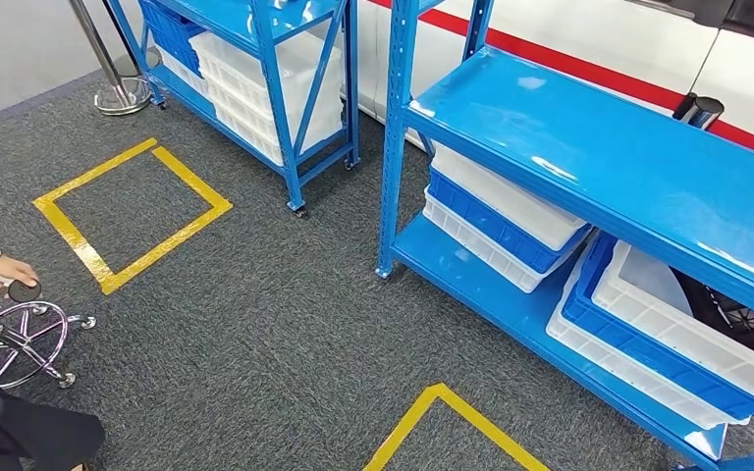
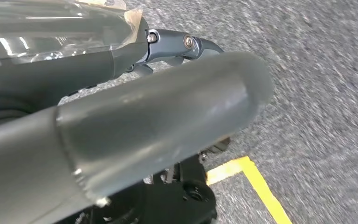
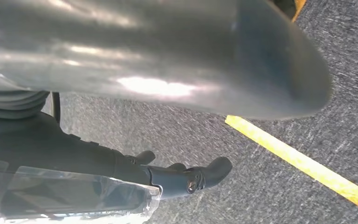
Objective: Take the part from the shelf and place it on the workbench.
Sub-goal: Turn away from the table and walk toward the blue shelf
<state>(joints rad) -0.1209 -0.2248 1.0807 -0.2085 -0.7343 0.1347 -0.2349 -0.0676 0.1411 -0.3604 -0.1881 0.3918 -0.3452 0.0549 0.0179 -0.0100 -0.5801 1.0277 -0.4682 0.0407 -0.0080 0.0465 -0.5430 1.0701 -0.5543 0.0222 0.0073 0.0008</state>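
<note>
Shelving in blue painted steel [image 1: 589, 137] fills the right of the head view, its glossy top deck bare and its lower deck stacked with white and blue plastic bins [image 1: 511, 221]; a second blue rack with white crates [image 1: 265, 78] stands further back. Which item is the task's part I cannot tell: a dark object with spoke-like lines [image 1: 736, 314] sits in the top white bin at the right, but it is too hidden to name. No tabletop shows. Yellow tape squares [image 1: 128, 211] mark the grey carpet [image 1: 275, 324], probably as standing spots in front of each rack, which would explain why the robot faces the shelf at an angle from one of them. A person's hand [image 1: 10, 267] rests on a chrome-legged stool [image 1: 29, 339] at the left edge.

Both arms seem to hang beside the body, since each wrist camera looks down at carpet and tape. The left hand [image 2: 135, 116] holds nothing, thumb and dark fingers apart. The right hand [image 3: 168, 140] likewise grips nothing, its fingers loosely extended away from the thumb. Judging by this, the pick has not begun.
</note>
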